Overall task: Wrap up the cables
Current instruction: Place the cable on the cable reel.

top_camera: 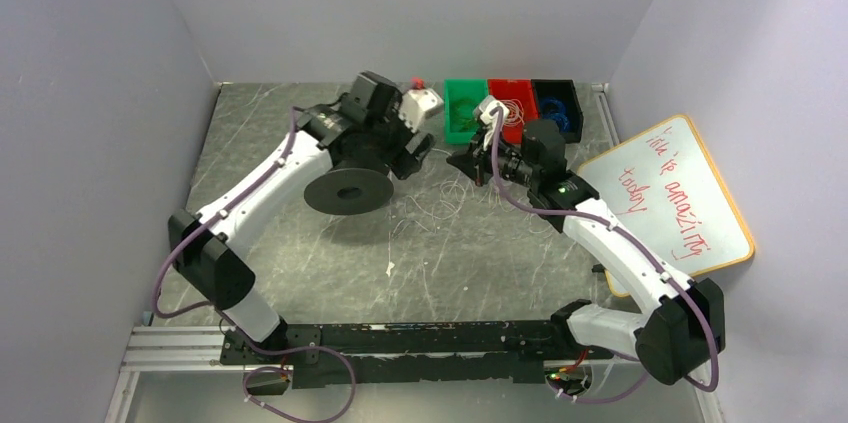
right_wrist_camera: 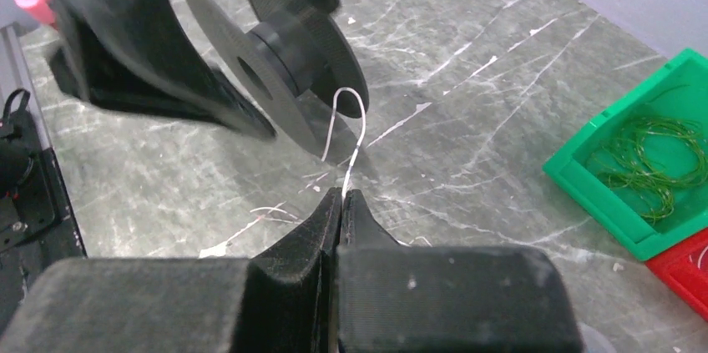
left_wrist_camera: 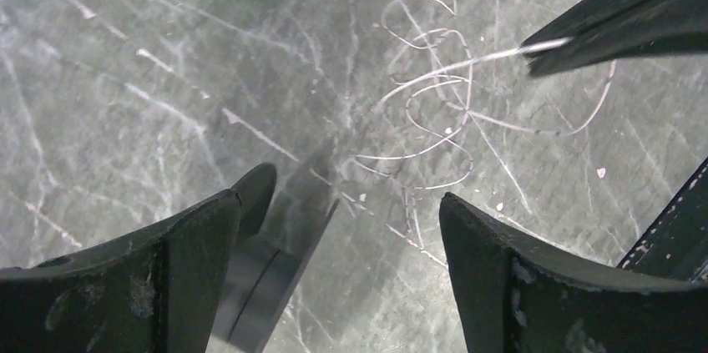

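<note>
The cables [top_camera: 440, 205] are thin whitish wire lying in curly loops [left_wrist_camera: 434, 111] on the grey table. My right gripper [right_wrist_camera: 342, 196] is shut on one wire end, and a short loop of that wire [right_wrist_camera: 352, 123] rises from its tips toward the big black spool [right_wrist_camera: 284, 61]. In the left wrist view those shut tips [left_wrist_camera: 576, 32] show at top right with the wire sticking out. My left gripper [left_wrist_camera: 334, 228] is open wide. The blurred spool [left_wrist_camera: 267, 274] sits beside its left finger, not clamped. From above, the spool [top_camera: 345, 191] is under the left gripper [top_camera: 412, 155], with the right gripper [top_camera: 465, 158] close by.
Green [top_camera: 463, 108], red [top_camera: 513, 103] and black [top_camera: 557, 108] bins line the back wall; the green bin [right_wrist_camera: 659, 153] holds green wire. A whiteboard [top_camera: 665, 198] leans at the right. A white block [top_camera: 420, 103] is part of the left gripper.
</note>
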Motion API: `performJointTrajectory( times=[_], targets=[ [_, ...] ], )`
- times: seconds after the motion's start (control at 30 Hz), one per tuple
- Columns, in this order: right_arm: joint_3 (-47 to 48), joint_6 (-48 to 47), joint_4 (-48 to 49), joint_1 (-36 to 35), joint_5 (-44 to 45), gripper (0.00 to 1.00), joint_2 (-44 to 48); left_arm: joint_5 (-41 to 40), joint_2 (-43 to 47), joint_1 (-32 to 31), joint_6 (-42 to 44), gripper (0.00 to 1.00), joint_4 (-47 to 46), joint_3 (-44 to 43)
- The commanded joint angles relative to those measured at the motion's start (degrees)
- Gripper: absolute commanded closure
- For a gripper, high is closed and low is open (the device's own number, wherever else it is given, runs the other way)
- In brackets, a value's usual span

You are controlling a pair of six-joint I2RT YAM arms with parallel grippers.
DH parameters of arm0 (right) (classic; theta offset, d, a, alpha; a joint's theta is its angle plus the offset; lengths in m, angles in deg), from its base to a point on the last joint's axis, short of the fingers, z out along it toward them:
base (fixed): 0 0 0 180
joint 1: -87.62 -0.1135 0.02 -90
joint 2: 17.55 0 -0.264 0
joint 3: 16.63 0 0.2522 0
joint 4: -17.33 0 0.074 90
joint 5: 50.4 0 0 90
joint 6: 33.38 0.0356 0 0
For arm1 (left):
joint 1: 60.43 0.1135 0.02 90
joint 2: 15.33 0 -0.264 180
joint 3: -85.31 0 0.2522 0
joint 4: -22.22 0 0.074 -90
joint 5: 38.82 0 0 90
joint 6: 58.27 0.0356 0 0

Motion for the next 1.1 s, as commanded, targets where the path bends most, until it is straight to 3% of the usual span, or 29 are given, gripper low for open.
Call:
performJointTrajectory(
  times=[0.0, 0.1, 0.3, 0.43, 0.63, 1.07],
  targets=[
    [-1.1, 5.6, 6.1, 1.2, 2.3, 1.00, 1.7, 5.8, 9.1, 7.6, -0.6, 0.06, -0.1, -2.6],
    [-0.6, 9.0, 6.7, 1.6, 3.8, 1.00, 0.7, 4.4, 14.8, 10.2, 2.2, 0.06, -1.6, 2.0],
    [2.7, 13.7, 5.8, 1.8, 8.0, 1.00, -2.3, 6.5, 21.7, 12.1, 9.5, 0.06, 4.2, 8.4],
    [5.5, 17.7, 4.5, 1.7, 10.2, 1.00, -5.1, 7.9, 22.5, 12.3, 13.4, 0.10, 7.6, 12.8],
    [8.0, 23.1, 4.6, -0.1, 10.3, 1.00, -9.8, 5.0, 24.2, 12.4, 18.5, 0.11, 4.9, 19.8],
    [12.6, 29.1, -1.0, -7.1, 11.4, 1.00, -16.2, 2.8, 21.4, 13.2, 26.3, 0.17, 4.0, 22.3]
  ],
)
